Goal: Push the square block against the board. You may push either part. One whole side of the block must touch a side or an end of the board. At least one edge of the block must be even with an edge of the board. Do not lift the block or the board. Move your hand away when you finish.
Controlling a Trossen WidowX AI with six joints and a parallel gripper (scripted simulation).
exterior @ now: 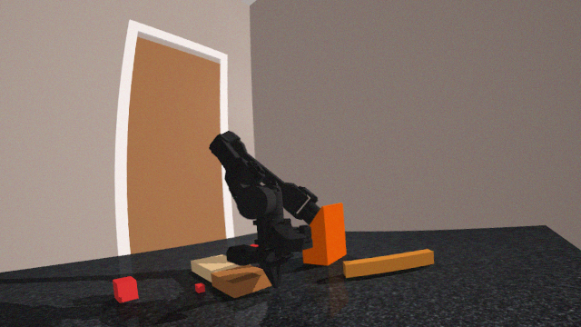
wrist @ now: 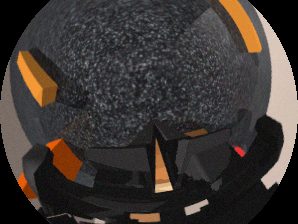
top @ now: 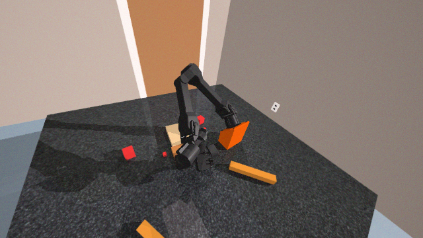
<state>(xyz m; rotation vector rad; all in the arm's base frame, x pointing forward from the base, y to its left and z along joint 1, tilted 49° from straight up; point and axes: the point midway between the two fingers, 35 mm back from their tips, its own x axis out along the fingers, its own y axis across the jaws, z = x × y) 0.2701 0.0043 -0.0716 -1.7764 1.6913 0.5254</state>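
Observation:
A brown square block lies right against the near edge of a pale tan flat board. In the exterior view the block looks a little tilted. My gripper is shut and empty. It points down to the table at the block's right side, and I cannot tell whether it touches the block. In the top view the wrist hides most of the block.
A tall orange wedge stands just right of the arm. A long orange bar lies to the right of it. Another orange bar lies at the table's front edge. Two red cubes lie to the left.

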